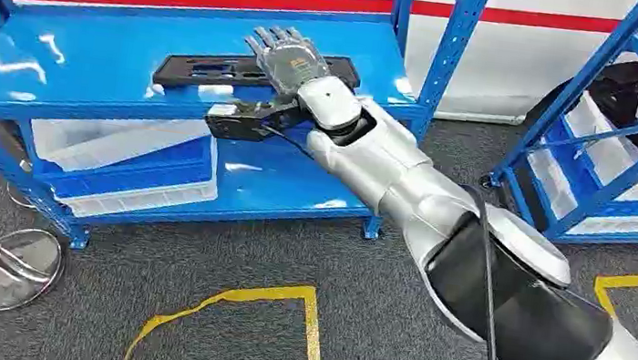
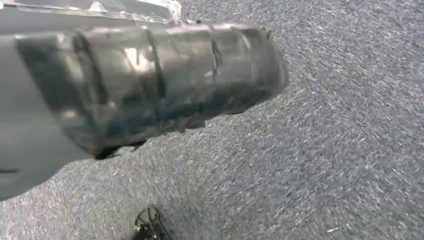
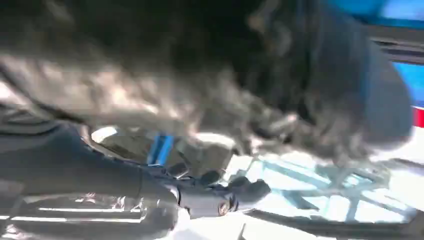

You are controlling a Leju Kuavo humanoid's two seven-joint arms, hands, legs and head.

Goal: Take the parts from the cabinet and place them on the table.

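The right hand [image 1: 289, 59], fingers spread and holding nothing, hovers over the long flat black plastic part [image 1: 251, 68] at twelve o'clock on the blue metal shelf [image 1: 82, 59]; a shallow grasp might let it slip.

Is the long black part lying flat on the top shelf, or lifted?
Lying flat. In the head view the black part rests along the blue top shelf, with the right hand spread over one end, fingers extended.

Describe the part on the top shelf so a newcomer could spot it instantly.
Find the blue shelving rack straight ahead. On its top shelf lies a long, flat black part, partly under the robot's right hand. Unlike the white and blue bins on the shelf below, it is black and slender.
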